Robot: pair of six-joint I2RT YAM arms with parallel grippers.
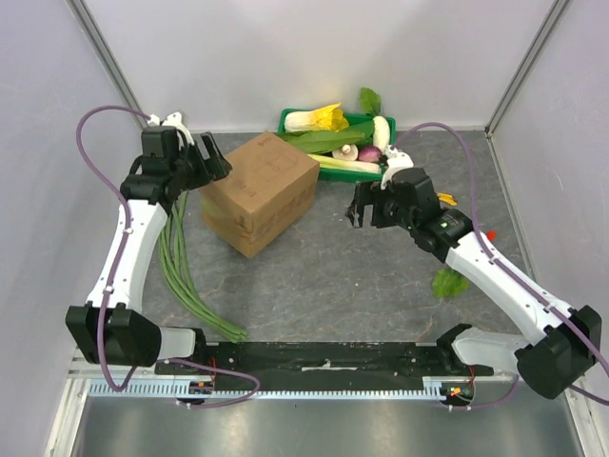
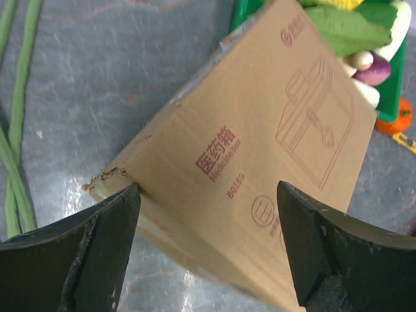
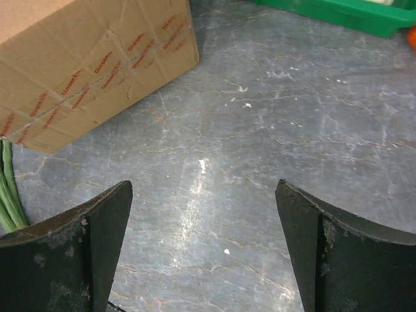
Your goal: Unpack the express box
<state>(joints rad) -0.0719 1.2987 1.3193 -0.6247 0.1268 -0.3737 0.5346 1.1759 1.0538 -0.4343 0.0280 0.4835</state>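
- While the express box point(image 1: 259, 181) sits shut with its seam taped, unpacking is judged not yet begun. Cutting the tape, opening the flaps and removing the contents are all left to do.
- Location: far-left part of the table, just beside the green tray point(image 1: 285, 122) at the far edge.
- Orientation: the long axis runs diagonally from the far edge toward the left edge. The taped seam faces the near-right corner.
- Left gripper point(image 1: 217, 160): fingers released and spread wide at the box's left end. Contact cannot be confirmed.
- Right gripper point(image 1: 360, 208): fingers released over bare table, apart from the box.
- Long beans point(image 1: 181, 267) lie along the left edge.
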